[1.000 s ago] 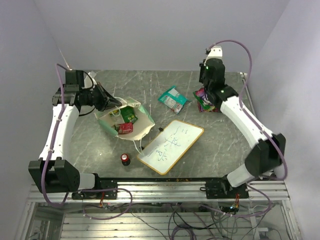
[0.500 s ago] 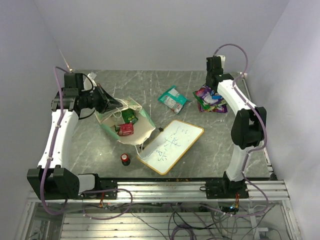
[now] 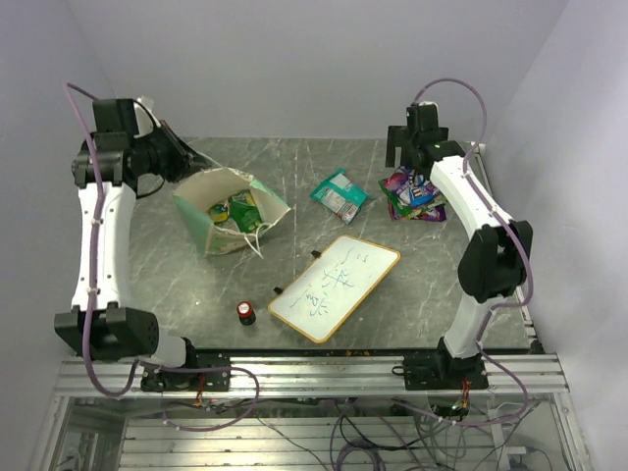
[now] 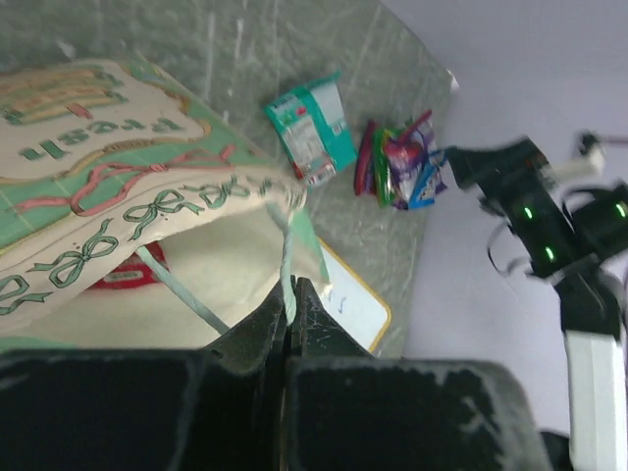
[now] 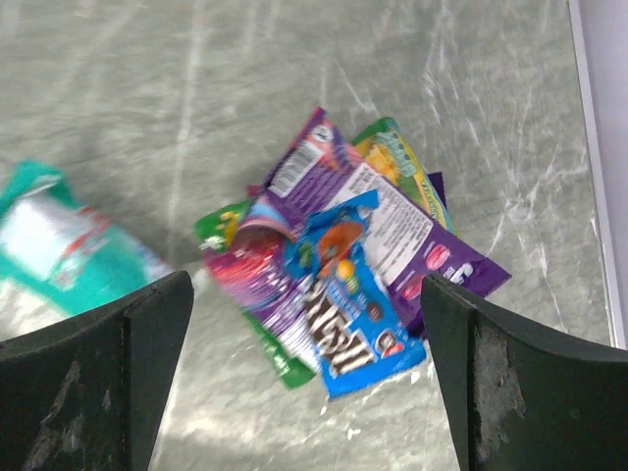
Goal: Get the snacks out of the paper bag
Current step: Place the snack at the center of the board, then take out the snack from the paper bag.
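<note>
The green paper bag (image 3: 228, 214) stands tilted at the left of the table, mouth up, cream inside showing. My left gripper (image 3: 189, 160) is shut on a thin pale strip at its rim (image 4: 291, 294) and holds that side up. A green packet (image 3: 241, 209) and a red one (image 4: 123, 278) lie inside. A pile of blue, purple and green snacks (image 3: 412, 193) rests at the far right, with my right gripper (image 3: 405, 149) hovering above it, open and empty (image 5: 306, 294). A teal-and-white packet (image 3: 339, 194) lies left of the pile.
A wood-framed whiteboard (image 3: 334, 287) lies at the front centre. A small red-capped black cylinder (image 3: 245, 312) stands near the front edge, left of the board. The table's right edge (image 5: 589, 147) runs close to the pile.
My left arm has risen and swung back-left, dragging the bag left and more upright. The right gripper has opened above the pile, and that arm has changed its posture.
</note>
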Controlling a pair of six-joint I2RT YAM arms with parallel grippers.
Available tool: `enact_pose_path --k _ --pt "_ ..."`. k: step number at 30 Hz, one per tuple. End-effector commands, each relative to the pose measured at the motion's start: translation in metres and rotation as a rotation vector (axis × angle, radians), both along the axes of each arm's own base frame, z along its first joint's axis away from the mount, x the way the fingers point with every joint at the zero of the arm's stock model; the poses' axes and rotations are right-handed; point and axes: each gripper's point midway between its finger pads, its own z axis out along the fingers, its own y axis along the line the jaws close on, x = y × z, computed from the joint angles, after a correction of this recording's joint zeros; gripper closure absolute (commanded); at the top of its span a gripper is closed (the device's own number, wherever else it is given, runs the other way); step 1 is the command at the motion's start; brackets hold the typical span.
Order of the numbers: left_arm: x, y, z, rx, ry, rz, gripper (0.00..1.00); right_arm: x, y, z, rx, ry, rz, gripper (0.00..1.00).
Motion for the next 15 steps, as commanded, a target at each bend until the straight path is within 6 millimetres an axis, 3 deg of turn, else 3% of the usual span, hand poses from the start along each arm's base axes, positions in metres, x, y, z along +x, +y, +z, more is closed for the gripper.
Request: enact_pose_path --k 1,5,10,13,15 --pt "0.018 0.033 0.022 0.126 -0.049 0.067 0.93 -0.029 0.045 0.077 0.054 -0.126 0.159 0.0" --pt "0.033 0.047 0.049 0.246 -0.149 0.056 0.93 -0.063 0.083 0.095 0.115 -0.153 0.265 0.0" --pt "0.043 0.048 0.061 0.31 -0.221 0.01 0.93 -0.105 0.129 0.094 0.284 -0.119 0.387 0.0" --pt "0.037 0.03 0.056 0.328 -0.233 -0.041 0.93 -0.124 0.145 0.089 0.332 -0.08 0.431 0.0" --pt "0.028 -0.002 0.05 0.302 -0.249 -0.108 0.93 -0.137 0.156 0.085 0.343 -0.053 0.471 0.0"
